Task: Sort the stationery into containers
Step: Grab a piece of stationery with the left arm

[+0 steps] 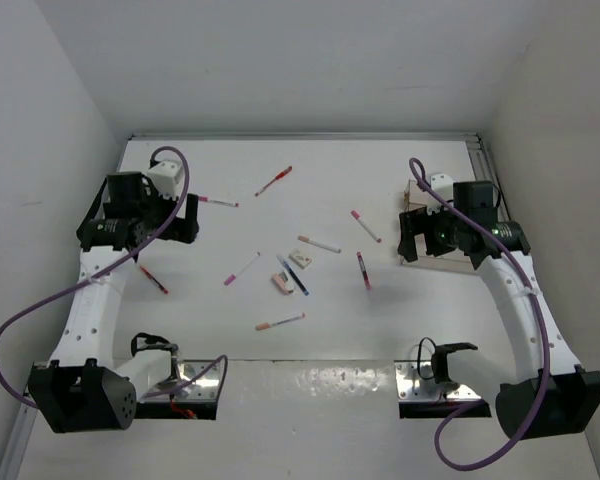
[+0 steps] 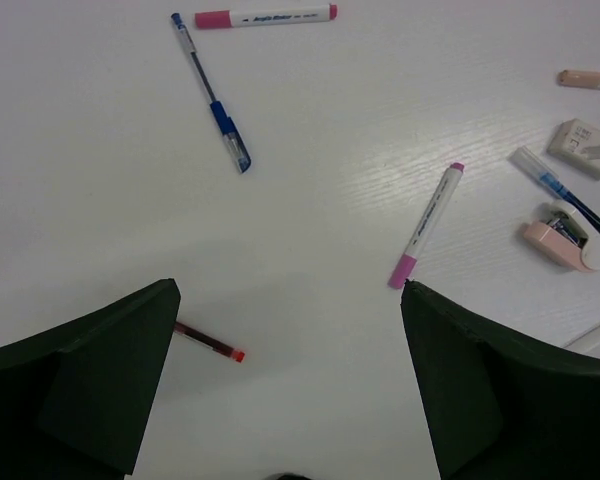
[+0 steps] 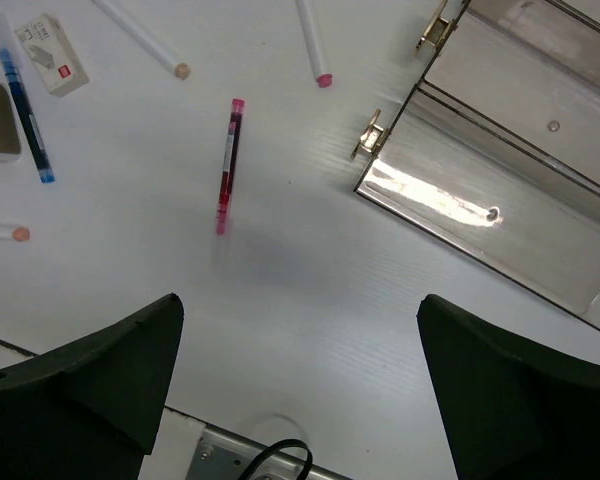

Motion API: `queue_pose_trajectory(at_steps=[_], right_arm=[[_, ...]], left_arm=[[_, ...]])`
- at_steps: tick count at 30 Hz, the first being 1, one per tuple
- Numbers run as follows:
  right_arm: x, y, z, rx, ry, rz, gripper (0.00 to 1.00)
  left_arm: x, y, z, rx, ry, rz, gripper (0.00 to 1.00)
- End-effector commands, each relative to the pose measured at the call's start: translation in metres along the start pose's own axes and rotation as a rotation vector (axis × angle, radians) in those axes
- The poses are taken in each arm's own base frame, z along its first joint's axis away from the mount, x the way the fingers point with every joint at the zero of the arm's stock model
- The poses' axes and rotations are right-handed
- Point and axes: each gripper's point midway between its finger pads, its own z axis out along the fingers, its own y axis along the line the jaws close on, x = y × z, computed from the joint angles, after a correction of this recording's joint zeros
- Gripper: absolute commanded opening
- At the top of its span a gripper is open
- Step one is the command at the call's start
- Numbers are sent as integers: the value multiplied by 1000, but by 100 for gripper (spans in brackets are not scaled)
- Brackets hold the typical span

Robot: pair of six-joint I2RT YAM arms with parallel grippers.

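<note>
The white table (image 2: 90,200) has a faint wood-grain sheen. Above it hangs the left gripper (image 2: 290,300), its dark, matte, wedge-shaped fingers (image 2: 100,380) spread wide and holding nothing. A thin red pen (image 2: 212,346) lies just beside one finger, with one end hidden under it. A white marker with pink cap (image 2: 425,226) lies slantwise, its cap end close to the other fingertip. Farther out are a slim blue ballpoint pen (image 2: 212,95) and a small rectangular white eraser (image 2: 583,148).

The right gripper (image 3: 300,305) is also spread wide and empty. A slender dark-red pen (image 3: 228,165) lies ahead of the gap between its fingers, well clear of both. The clear glossy plastic box (image 3: 510,120), with inner dividers and brass-coloured clasps, lies beyond one finger, apart from it.
</note>
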Motion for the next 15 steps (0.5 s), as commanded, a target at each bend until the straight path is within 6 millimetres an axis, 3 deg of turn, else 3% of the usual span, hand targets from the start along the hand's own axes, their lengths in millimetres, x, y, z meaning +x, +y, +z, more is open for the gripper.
queue_pose_trajectory(at_steps=[1,3,4,6,7,15], right_arm=[[-5,1,2,-11,-22,12,98],[-6,2,4,-17,-17,14,98],[-8,1,3,-17,-23,12,98],[-8,2,4,-22,-14,12,98],[-10,3,4,-23,-14,11,98],[-7,2,8,-22,6,10,98]], left_arm=[[-10,13,2,-62,-50,-1,100],[-11,29,16,-126,-35,-8,99],[-15,35,22,-151,-25,-18,90],[-2,45,48,-176,75,-81,82],[-6,50,54,-191,89,-100,75],[6,54,113,-166,131,-223,79]])
